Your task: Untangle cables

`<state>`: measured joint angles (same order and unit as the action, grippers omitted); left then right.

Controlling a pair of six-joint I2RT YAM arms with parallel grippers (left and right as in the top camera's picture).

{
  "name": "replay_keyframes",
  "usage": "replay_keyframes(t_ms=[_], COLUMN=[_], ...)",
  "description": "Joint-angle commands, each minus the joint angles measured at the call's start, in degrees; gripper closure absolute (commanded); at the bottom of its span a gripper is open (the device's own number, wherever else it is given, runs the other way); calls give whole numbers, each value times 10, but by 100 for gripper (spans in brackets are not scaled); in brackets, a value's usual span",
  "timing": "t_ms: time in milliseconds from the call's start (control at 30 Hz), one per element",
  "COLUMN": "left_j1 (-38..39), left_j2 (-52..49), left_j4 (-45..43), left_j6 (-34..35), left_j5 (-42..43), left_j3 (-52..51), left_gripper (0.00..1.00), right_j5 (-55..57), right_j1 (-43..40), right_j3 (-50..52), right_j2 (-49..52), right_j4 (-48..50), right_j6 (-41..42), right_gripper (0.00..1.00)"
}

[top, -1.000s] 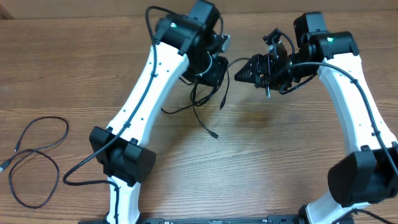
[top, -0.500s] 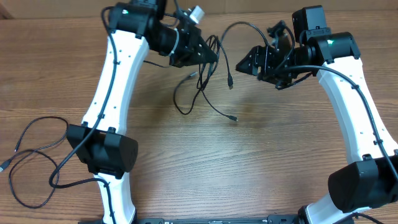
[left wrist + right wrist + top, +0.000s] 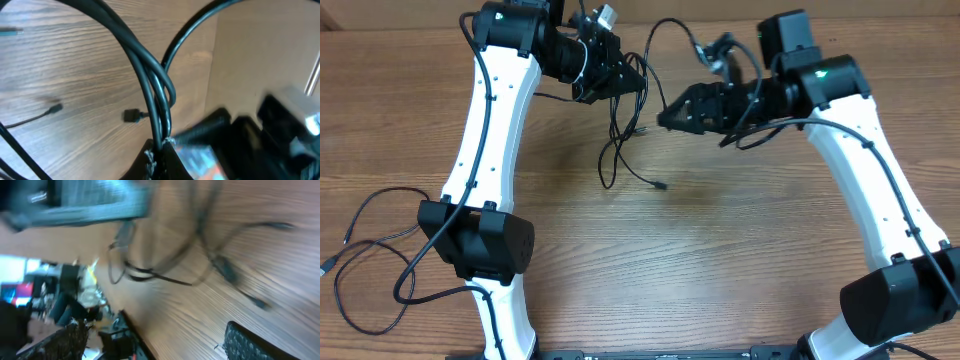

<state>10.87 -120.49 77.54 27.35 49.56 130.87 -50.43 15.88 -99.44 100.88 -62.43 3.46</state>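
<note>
Far side of the wooden table [image 3: 740, 260]: the left gripper [image 3: 626, 80] is clamped shut on a bunch of thin black cables [image 3: 617, 135], the strands entering its closed fingertips side by side. From the grip the bunch runs mainly far to near, hanging toward the table. One loop drops to the near left, and a loose end trails near-right, ending in a small plug [image 3: 661, 185]. One strand arches up and right toward the right arm [image 3: 860, 150]. The right gripper [image 3: 667, 117], jaws spread wide and holding nothing, hangs just right of the bunch. A separate cable [image 3: 382, 250] lies looped at the table's left edge, well apart.
</note>
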Motion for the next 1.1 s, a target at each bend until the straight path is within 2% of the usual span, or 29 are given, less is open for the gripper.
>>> replay_keyframes(t_ms=[0,33,100,233,333,533,700,833,1067], left_j1=[1,1,1,1,1,-5,-24,-40,-45], left_j2=[6,6,6,6,6,6,6,6,6], left_j4=[-5,-5,-23,-57,-55,3,62,95,106], left_j6=[153,173,170,78,4,-132,-198,-252,-269], left_j5=[-12,1,55,182,223,195,131,171,198], left_j3=[12,12,12,12,12,12,12,12,12], left_gripper=[96,96,96,96,96,96,96,96,96], right_j5=[15,56,106,114,114,105,104,98,80], right_j1=[22,27,34,35,32,32,27,21,21], right_j3=[-14,-14,-14,-14,-14,-14,-14,-14,-14], right_j2=[-10,-10,-10,-10,-10,-10,-10,-10,-10], right_j4=[31,43,61,92,103,109,115,126,148], right_j6=[38,76,120,155,156,141,141,141,143], right_gripper=[17,17,17,18,18,18,18,18,18])
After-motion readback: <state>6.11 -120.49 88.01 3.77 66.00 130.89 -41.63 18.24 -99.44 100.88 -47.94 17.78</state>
